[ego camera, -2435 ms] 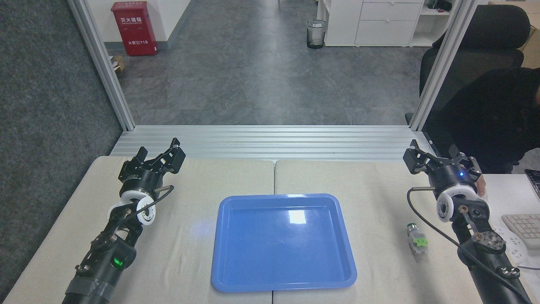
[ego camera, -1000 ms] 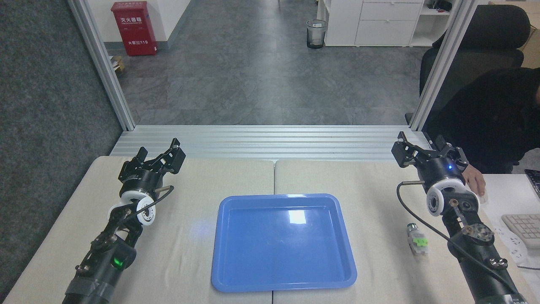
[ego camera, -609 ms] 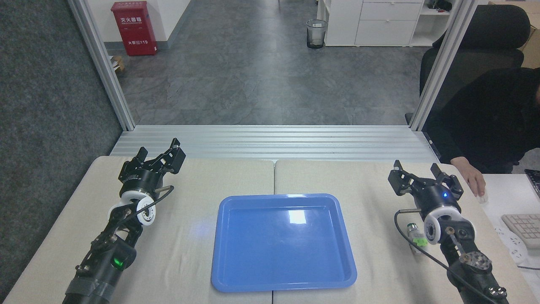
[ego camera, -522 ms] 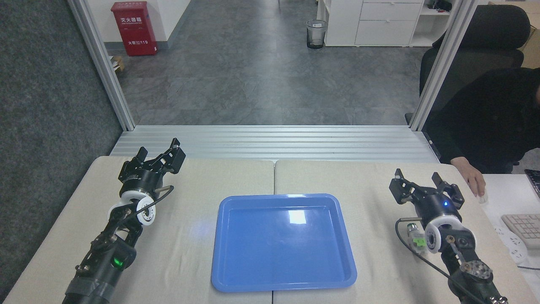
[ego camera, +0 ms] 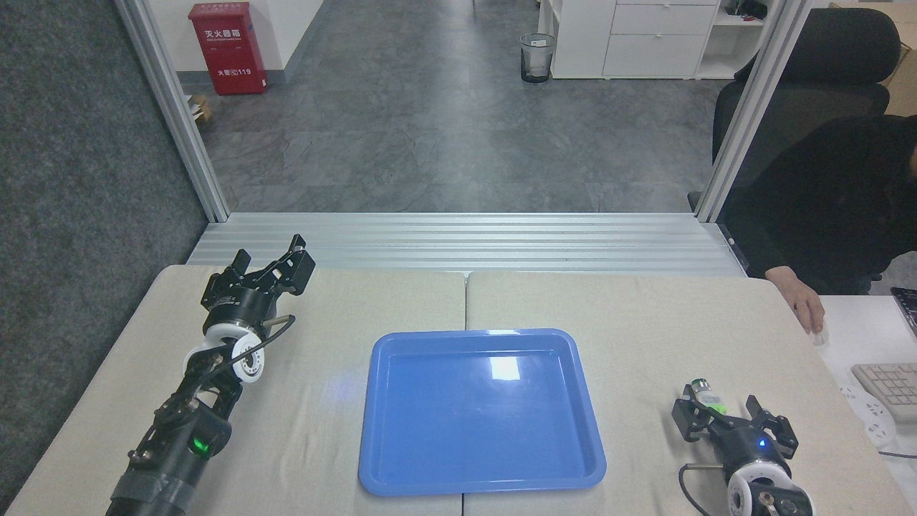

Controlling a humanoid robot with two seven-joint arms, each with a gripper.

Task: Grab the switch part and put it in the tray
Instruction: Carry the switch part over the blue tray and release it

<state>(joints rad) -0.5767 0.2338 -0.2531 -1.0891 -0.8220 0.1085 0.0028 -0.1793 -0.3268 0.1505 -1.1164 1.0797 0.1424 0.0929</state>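
here one switch part (ego camera: 706,398) lies, seemingly between the open right gripper (ego camera: 732,423) fingers; one empty tray (ego camera: 481,413).

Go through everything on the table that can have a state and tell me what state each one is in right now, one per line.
Switch part: lying on the table, not gripped, partly hidden behind the right gripper.
Tray: empty, flat on the table.
Right gripper: open, fingers spread just at the switch part.
Left gripper: open, holding nothing, far from the tray.
Person's hand: resting at the table's right edge.
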